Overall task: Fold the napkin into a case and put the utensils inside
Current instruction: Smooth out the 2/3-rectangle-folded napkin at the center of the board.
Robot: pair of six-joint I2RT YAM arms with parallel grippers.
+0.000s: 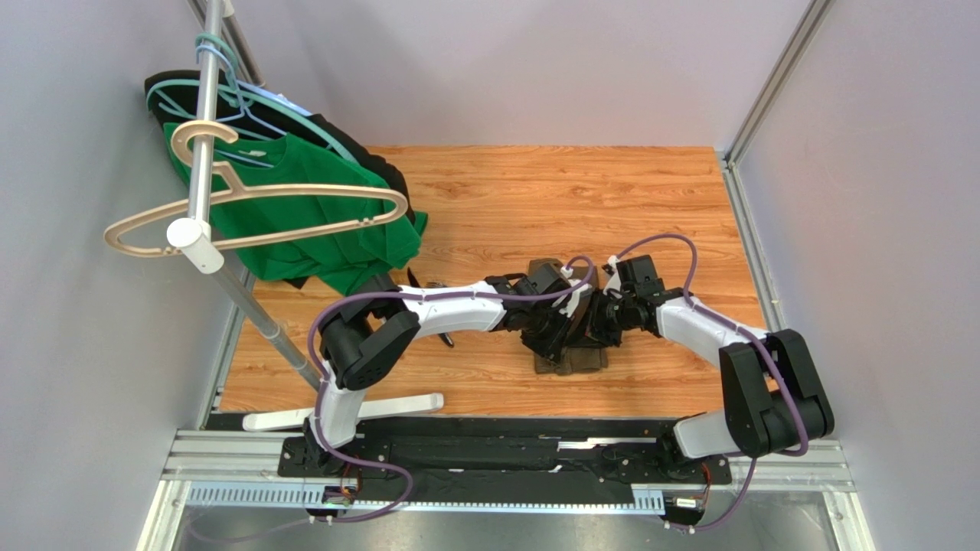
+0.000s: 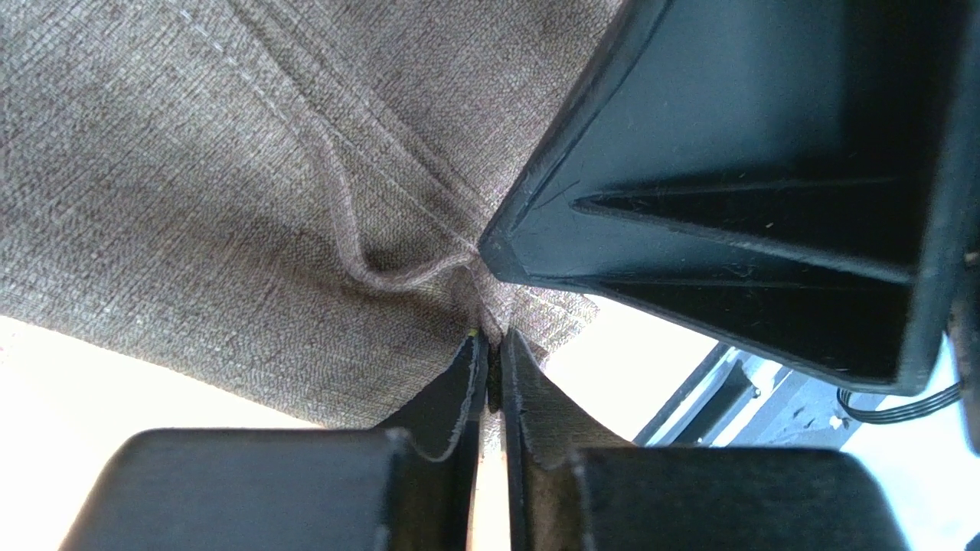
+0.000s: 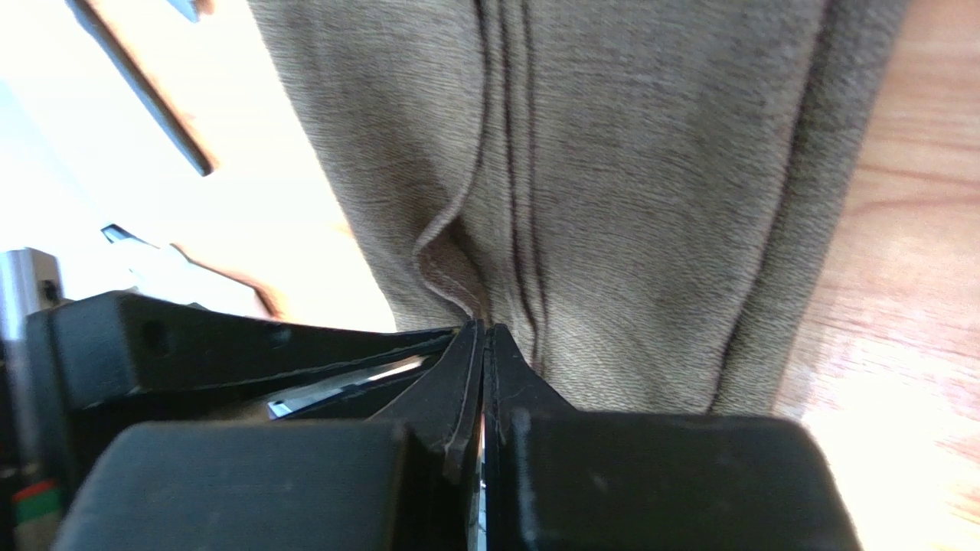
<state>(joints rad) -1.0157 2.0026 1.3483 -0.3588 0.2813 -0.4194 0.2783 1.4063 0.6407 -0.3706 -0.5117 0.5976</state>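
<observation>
The olive-brown napkin (image 1: 572, 359) lies folded into a narrow strip on the wooden table, mostly under both wrists. My left gripper (image 1: 564, 333) and right gripper (image 1: 598, 326) meet tip to tip over it. In the left wrist view the left gripper (image 2: 491, 335) pinches a raised ridge of the napkin (image 2: 230, 207), with only a thin slit between its jaws. The right gripper's finger (image 2: 748, 207) presses in at the same spot. In the right wrist view the right gripper (image 3: 484, 327) is shut on a fold of the napkin (image 3: 644, 172). A small dark shape (image 1: 438, 282) by the left forearm may be the utensils; it is too small to tell.
A metal clothes rack pole (image 1: 207, 126) stands at the left, and its white foot (image 1: 380, 406) lies on the table. It holds a wooden hanger (image 1: 247, 212), a green shirt (image 1: 328, 235) and a black garment (image 1: 374, 167). Grey walls enclose the table on three sides.
</observation>
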